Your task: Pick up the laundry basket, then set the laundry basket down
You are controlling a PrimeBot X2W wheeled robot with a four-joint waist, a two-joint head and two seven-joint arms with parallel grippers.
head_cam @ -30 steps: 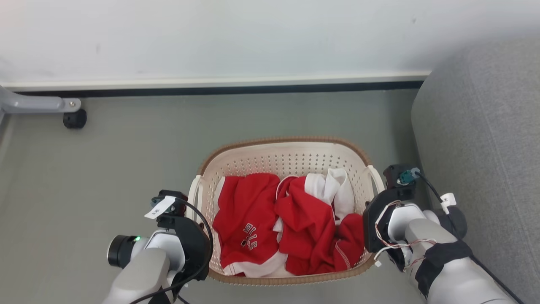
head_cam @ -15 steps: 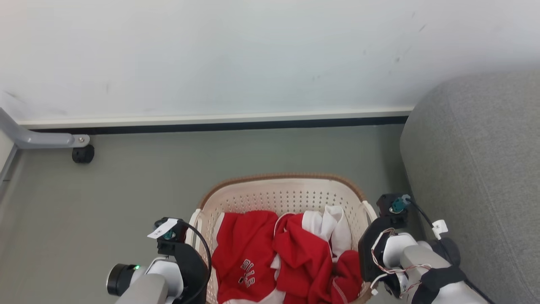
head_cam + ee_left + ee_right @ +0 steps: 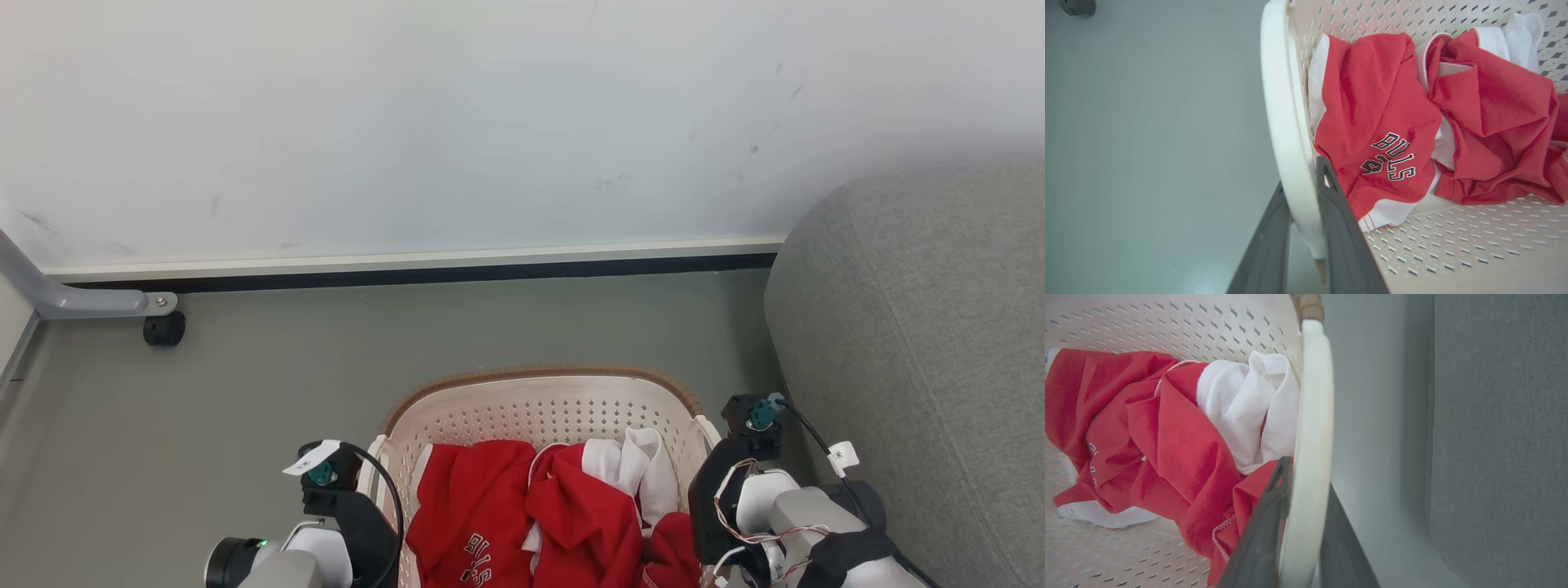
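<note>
The laundry basket (image 3: 539, 376), cream-white and perforated with a brown woven rim, is at the bottom centre of the head view. It holds a red jersey (image 3: 473, 523) and a white garment (image 3: 649, 465). My left gripper (image 3: 1302, 175) is shut on the basket's white left handle (image 3: 1280, 114), with one finger inside the wall and one outside. My right gripper (image 3: 1306, 475) is shut on the white right handle (image 3: 1312, 408) in the same way. In the head view the left gripper (image 3: 355, 514) and right gripper (image 3: 722, 490) flank the basket, and their fingertips are hidden.
A grey sofa (image 3: 914, 343) stands close on the right, beside my right arm. The white wall with its dark baseboard (image 3: 408, 273) runs behind the basket. A grey metal leg with a black caster (image 3: 163, 329) stands on the grey floor (image 3: 286, 367) at the far left.
The whole head picture has shifted: wall, baseboard and caster sit lower, so the camera has moved. Basket and grippers are lower in view and keep the same hold.
</note>
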